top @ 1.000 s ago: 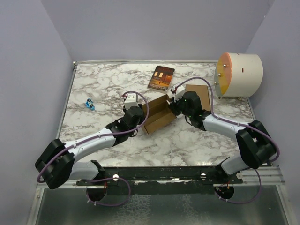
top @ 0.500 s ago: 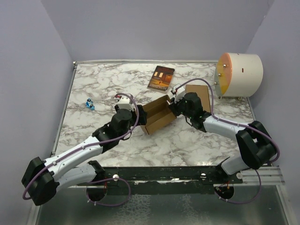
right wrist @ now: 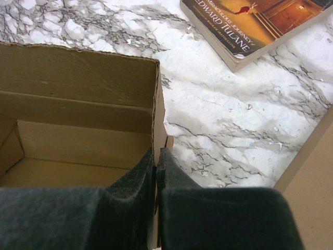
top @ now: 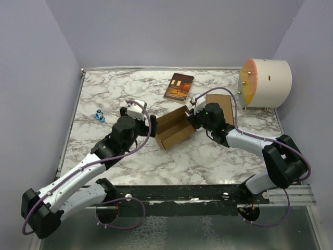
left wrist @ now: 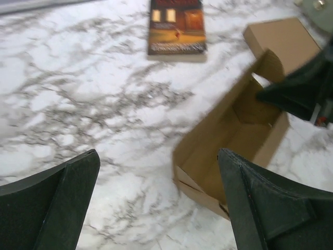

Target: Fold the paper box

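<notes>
Brown cardboard paper box (top: pixel 176 128) sat open-topped near the middle of the marble table (top: pixel 104 94), angled, just in front of the dark red-brown book (top: pixel 179 86). Right gripper (right wrist: pixel 156 156) was clenched on the wall at the box's right end, one pad inside and one outside the cardboard. Left gripper (left wrist: pixel 156 159) was spread wide with nothing in it, near the box's left end but not touching it.
</notes>
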{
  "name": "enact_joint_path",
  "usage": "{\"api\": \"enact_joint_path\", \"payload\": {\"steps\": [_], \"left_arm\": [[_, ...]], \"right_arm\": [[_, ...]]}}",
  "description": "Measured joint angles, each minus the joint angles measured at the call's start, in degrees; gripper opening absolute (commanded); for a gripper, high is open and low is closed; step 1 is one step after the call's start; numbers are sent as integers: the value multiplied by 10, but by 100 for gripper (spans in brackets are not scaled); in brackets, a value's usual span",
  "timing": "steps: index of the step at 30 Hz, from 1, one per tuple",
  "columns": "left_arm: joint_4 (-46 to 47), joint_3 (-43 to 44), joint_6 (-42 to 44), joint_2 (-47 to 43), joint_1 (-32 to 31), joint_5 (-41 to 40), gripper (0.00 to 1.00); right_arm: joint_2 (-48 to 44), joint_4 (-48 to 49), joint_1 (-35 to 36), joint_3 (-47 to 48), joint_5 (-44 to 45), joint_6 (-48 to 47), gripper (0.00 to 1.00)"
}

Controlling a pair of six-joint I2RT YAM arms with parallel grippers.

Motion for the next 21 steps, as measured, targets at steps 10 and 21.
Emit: {"api": "enact_joint_path", "payload": {"steps": [10, 21], "left_arm": [[8, 82, -26, 105, 402, 255, 82], [-16, 106, -119, 324, 552, 218, 85]], "right_arm": [[0, 0, 0, 0, -2, 0, 3], [-2, 0, 0, -1, -5, 0, 3]]}}
